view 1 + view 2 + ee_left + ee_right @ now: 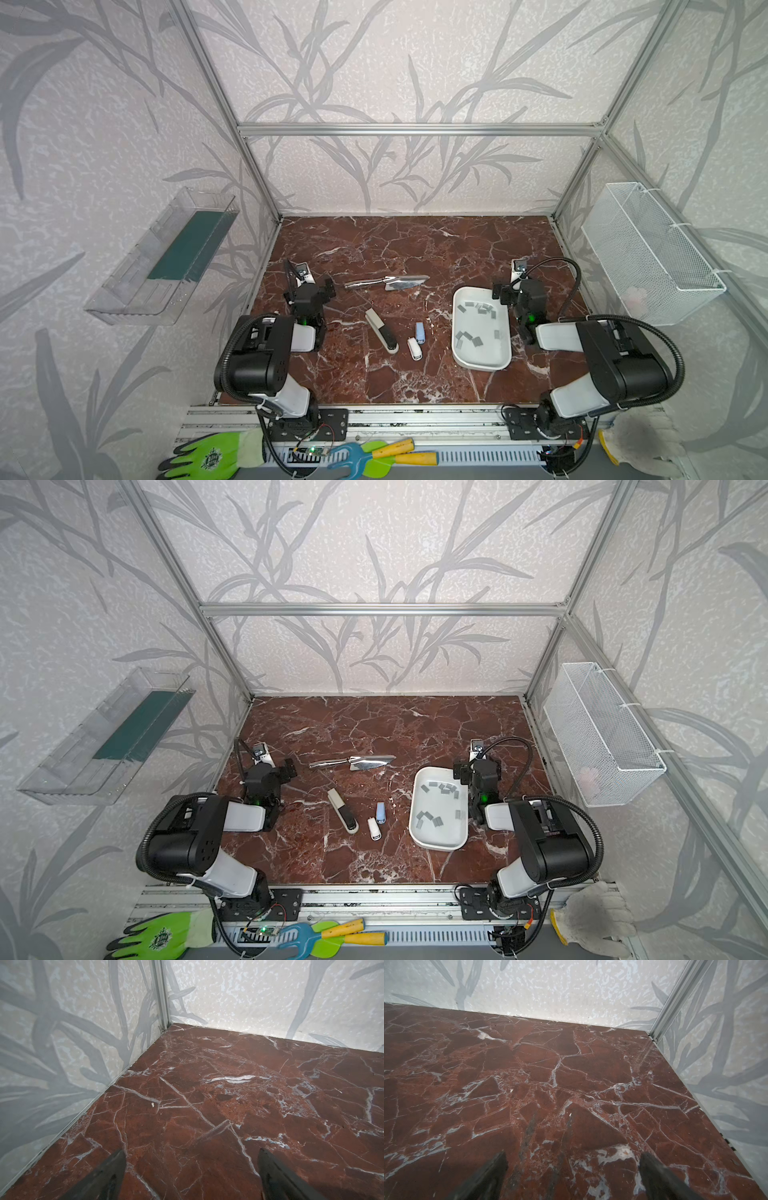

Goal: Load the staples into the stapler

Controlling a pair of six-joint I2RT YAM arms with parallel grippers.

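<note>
Three staplers lie mid-table in both top views: a long grey-and-black stapler [381,331] [342,811], a small blue stapler [420,332] [380,812] and a small white stapler [414,348] [374,828]. To their right, several grey strips of staples [478,308] [444,788] lie loose in a white tray [482,366] [436,846]. My left gripper [311,289] [191,1159] hovers open over bare marble, left of the staplers. My right gripper [517,291] [573,1159] is open too, just right of the tray. Neither wrist view shows staplers or staples.
A shiny metal knife [386,282] lies behind the staplers. A clear bin [166,257] hangs on the left wall and a white wire basket [652,253] on the right wall. Gloves [208,455] and garden tools [374,455] lie beyond the front rail.
</note>
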